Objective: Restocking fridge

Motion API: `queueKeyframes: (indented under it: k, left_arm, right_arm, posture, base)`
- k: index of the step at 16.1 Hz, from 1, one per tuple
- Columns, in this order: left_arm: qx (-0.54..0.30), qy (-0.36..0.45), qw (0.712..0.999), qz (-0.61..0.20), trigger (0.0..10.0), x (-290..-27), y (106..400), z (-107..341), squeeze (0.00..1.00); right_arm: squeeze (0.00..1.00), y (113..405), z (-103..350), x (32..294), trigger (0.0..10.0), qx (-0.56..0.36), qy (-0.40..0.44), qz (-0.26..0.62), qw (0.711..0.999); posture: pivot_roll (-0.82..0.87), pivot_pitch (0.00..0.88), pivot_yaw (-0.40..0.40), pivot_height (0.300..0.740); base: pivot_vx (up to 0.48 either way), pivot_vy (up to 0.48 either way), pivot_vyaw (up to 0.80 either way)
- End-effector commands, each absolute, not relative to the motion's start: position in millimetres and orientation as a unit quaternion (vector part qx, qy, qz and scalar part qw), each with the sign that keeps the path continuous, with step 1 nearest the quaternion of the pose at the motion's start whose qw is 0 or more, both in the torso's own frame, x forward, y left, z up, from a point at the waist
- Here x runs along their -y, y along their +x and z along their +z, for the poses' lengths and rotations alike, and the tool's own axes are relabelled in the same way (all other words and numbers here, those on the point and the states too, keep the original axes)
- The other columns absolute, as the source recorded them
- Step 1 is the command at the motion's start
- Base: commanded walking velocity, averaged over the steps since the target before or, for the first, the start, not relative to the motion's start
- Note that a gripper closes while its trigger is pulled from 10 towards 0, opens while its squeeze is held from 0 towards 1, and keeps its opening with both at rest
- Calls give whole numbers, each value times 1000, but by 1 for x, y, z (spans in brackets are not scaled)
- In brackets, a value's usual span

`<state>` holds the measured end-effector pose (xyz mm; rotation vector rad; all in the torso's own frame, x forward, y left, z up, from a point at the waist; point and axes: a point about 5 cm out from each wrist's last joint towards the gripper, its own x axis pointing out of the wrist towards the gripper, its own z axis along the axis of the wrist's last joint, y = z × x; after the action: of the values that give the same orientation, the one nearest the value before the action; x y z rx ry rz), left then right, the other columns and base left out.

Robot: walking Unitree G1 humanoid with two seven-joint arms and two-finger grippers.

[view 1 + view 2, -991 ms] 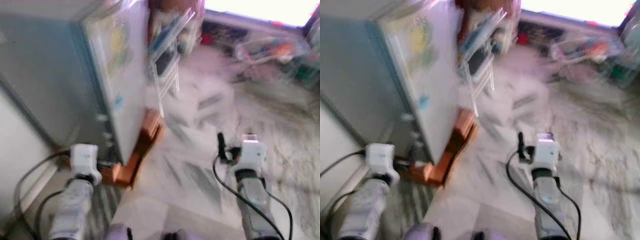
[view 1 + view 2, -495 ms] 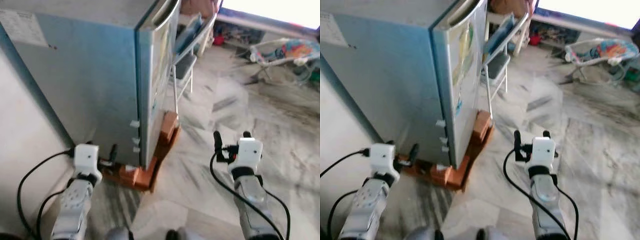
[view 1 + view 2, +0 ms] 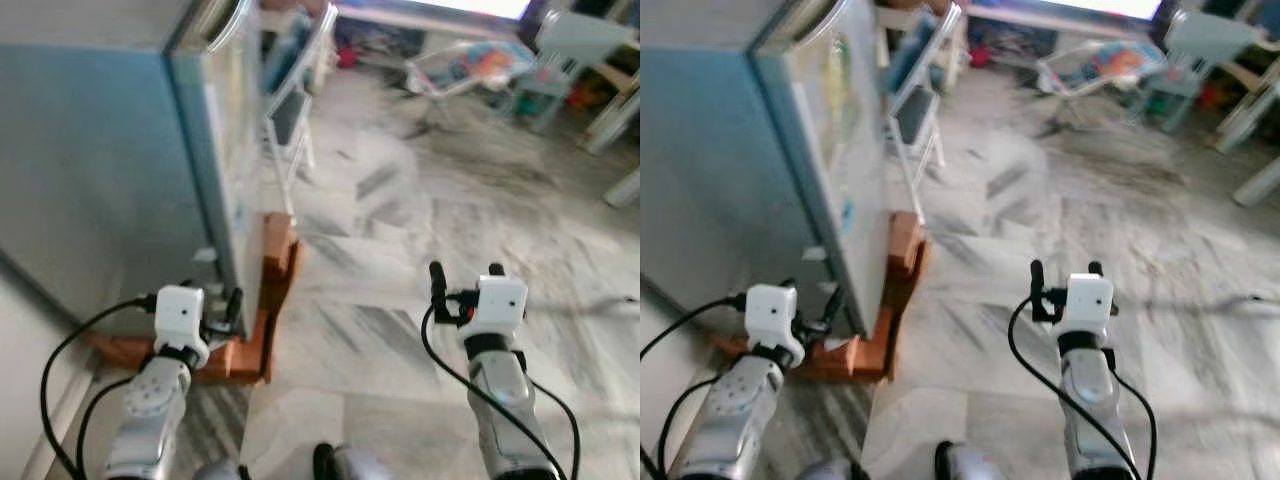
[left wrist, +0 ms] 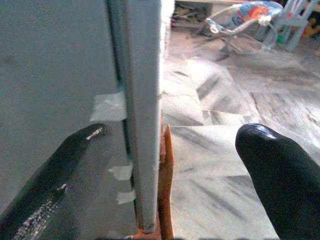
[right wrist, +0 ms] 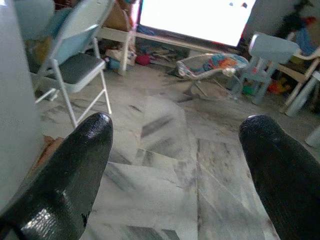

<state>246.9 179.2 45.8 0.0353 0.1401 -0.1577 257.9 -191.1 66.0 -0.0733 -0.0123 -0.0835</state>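
the fridge [image 3: 120, 170] stands at ten o'clock on a wooden base [image 3: 262, 300], its door shut. the left gripper [image 3: 212, 308] hangs spread and empty just by its lower corner; the right gripper [image 3: 462, 282], also spread and empty, is over bare floor [image 3: 400, 250]. risk: stepping closer could knock the left fingers [image 4: 55, 180] on the door edge or base, and there is nothing in hand to stock.

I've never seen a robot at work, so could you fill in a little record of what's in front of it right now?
fridge: grey-blue fridge on the robot's left, door shut, standing on an orange wooden base
left gripper: left gripper beside the fridge's lower corner, fingers apart, empty
right gripper: right gripper over the marble floor, fingers apart, empty
beyond: folding chair, baby bouncer
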Motion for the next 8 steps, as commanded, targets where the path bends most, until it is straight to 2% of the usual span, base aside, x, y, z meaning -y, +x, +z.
queueKeyframes:
  k: [1,8]
  left_arm:
    - [-64,17,994,-82,10000,-177,247,48,0]
    - [-63,20,995,-76,10000,-178,247,48,0]
  right_arm:
    - [0,257,66,195,10000,3,-41,-45,998]
    - [0,258,65,195,10000,-1,-42,-43,998]
  posture:
    - [73,71,-90,740]
    - [74,74,-92,740]
  base:
    - [0,0,-800]
    - [0,0,-800]
